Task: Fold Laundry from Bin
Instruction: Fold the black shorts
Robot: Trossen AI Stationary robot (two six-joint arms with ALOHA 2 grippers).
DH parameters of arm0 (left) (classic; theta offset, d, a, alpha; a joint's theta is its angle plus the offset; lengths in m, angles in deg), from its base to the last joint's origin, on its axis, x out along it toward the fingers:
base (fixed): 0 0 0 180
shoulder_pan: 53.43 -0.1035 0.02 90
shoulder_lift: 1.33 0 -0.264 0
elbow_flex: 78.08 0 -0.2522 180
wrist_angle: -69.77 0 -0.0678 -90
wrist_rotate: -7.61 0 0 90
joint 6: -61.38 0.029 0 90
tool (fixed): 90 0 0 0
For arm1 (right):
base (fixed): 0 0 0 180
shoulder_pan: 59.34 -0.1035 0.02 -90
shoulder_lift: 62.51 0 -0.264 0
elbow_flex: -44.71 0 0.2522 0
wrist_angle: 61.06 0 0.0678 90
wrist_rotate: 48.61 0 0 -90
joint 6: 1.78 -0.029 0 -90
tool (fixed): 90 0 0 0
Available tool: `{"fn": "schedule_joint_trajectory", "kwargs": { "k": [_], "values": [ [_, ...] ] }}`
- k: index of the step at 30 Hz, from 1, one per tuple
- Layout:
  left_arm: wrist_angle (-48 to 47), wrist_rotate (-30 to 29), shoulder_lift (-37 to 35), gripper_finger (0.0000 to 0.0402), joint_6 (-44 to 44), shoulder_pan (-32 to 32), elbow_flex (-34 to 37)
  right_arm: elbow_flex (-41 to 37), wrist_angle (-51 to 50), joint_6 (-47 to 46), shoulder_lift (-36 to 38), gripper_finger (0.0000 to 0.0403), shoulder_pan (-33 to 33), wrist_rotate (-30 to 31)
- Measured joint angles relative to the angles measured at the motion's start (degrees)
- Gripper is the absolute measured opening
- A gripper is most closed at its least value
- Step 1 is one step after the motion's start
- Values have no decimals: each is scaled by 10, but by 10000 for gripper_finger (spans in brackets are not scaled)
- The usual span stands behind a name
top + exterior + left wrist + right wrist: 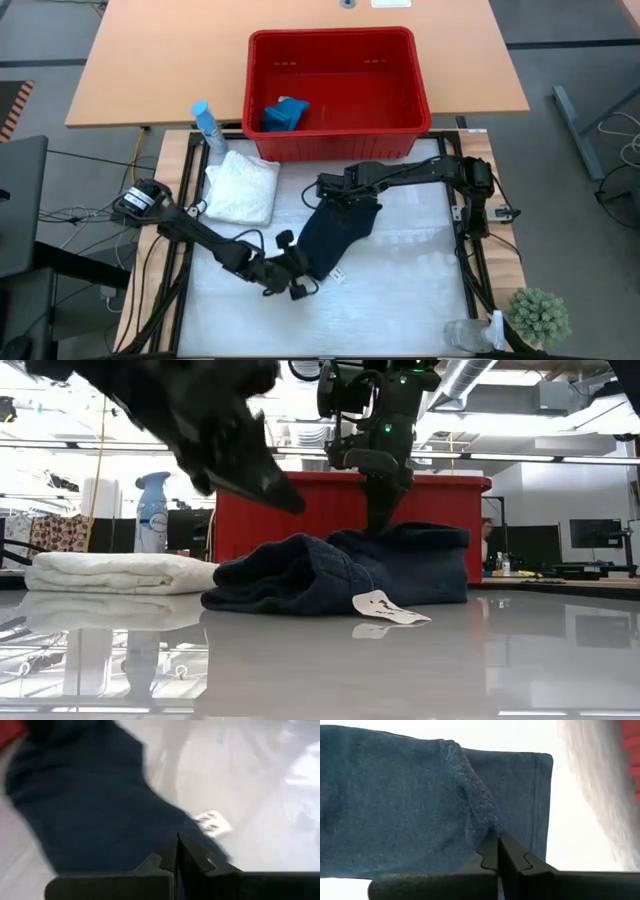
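Note:
The dark navy cloth lies bunched on the white table top in the middle, a white tag at its near end. My right gripper stands over its far part, shut on it. My left gripper is shut and hangs just above the cloth's near left end, touching nothing. A white cloth lies folded at the left. A teal-blue cloth lies in the red bin at the far side. My right gripper pinches a raised ridge of the navy cloth between its two fingers, close to the cloth's hemmed far edge. The fingers come from above, slanting down. The cloth rests on the table and rises to a small peak at the fingertips.
A spray bottle stands left of the bin, beyond the white cloth. A small potted plant and a clear jar stand at the near right corner. The table's right half lies bare.

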Motion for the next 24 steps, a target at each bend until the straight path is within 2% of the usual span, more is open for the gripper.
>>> {"fn": "schedule_joint_trajectory", "kwargs": {
  "k": [3,8,16,20,24],
  "values": [
    [-1,8,-1,0,-31,-25,27,0,1,0,0,35,0,1],
    [2,68,-1,0,-86,-54,64,0,-1,0,0,66,9,1],
    [-3,85,0,0,-112,-55,94,1,-2,37,2,128,30,-3],
    [-1,89,0,0,-111,-54,95,1,-6,165,8,156,21,-66],
    [-1,87,0,0,-111,-54,95,-12,25,275,3,165,-9,-55]
  ]
}}
